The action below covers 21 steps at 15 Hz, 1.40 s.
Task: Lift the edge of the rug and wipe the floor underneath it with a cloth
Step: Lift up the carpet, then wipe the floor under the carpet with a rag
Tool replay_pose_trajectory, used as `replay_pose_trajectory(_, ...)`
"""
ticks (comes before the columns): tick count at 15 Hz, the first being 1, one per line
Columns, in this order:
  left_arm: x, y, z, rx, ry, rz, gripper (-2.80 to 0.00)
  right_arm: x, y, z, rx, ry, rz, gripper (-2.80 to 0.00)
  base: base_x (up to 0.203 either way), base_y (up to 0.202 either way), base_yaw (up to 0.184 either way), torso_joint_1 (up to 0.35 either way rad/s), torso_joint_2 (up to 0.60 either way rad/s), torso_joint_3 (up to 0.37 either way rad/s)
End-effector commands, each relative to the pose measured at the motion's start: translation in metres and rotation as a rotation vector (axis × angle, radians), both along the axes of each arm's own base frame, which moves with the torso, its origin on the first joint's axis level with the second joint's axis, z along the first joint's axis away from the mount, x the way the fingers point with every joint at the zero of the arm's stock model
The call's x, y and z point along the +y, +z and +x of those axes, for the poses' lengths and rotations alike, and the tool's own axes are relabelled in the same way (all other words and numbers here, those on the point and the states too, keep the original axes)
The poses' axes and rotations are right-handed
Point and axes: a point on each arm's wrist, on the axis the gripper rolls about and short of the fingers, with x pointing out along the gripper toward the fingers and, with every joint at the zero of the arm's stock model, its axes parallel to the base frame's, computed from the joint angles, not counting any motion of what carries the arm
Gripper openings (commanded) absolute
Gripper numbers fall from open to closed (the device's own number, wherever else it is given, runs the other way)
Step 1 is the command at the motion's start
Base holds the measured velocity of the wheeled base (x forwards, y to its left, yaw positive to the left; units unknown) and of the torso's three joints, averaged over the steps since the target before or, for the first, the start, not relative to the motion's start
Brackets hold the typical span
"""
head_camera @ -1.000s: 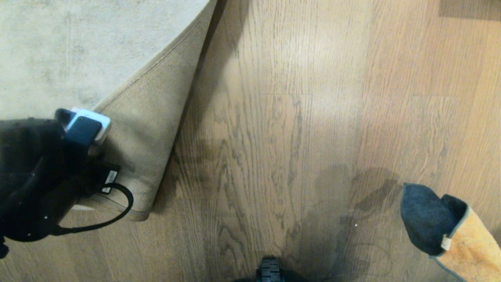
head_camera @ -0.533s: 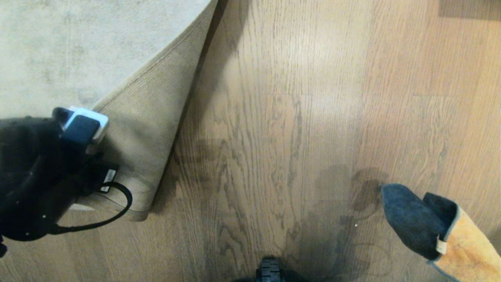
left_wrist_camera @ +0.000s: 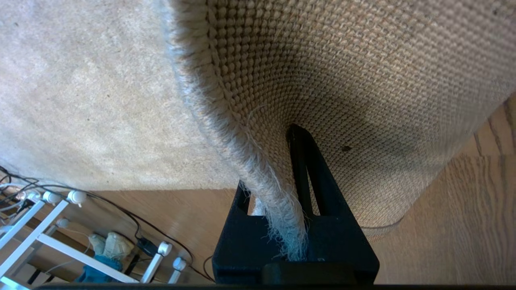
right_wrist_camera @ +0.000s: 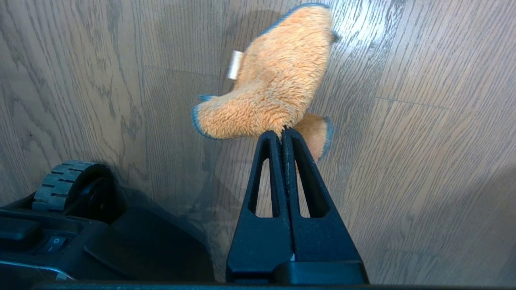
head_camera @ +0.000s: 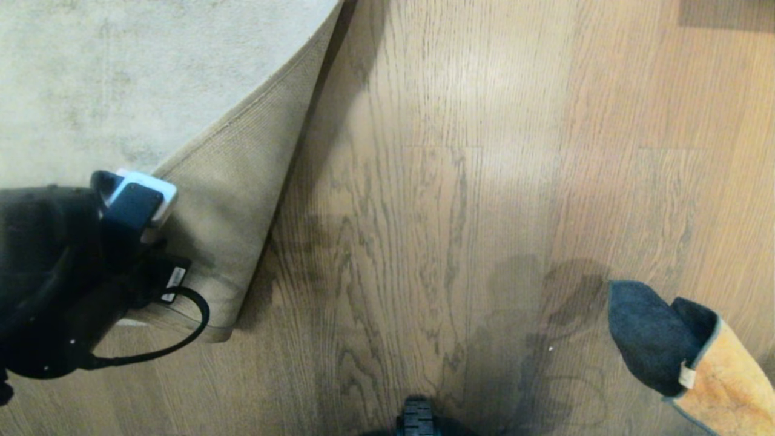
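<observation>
No words, brands or numbers can be read anywhere. A small white label on the left arm's wrist carries dark print too fine to make out. The white tag sewn to the cloth looks blank. A rocker switch on the robot's base bears a small circle mark.

Head overhead, wrists close, floor shared
</observation>
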Motion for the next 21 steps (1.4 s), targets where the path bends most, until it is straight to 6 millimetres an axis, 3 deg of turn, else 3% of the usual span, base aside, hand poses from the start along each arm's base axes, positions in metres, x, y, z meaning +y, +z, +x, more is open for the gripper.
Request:
replay_pose_trajectory(1, -0.001, -0.003, 0.000, 0.009, -0.004, 0.006, -2.80, 0.000, 0.000, 0.000, 0.001, 0.001, -0.001, -2.80, 0.000, 0.000, 0.000, 0.000, 0.00, 0.000)
replay_pose_trajectory(21, -0.003, -0.013, 0.004, 0.053, -0.008, 0.020, -2.80, 0.000, 0.006, -0.002, -0.014, 0.006, -0.038, -2.80, 0.000, 0.000, 0.000, 0.000, 0.00, 0.000)
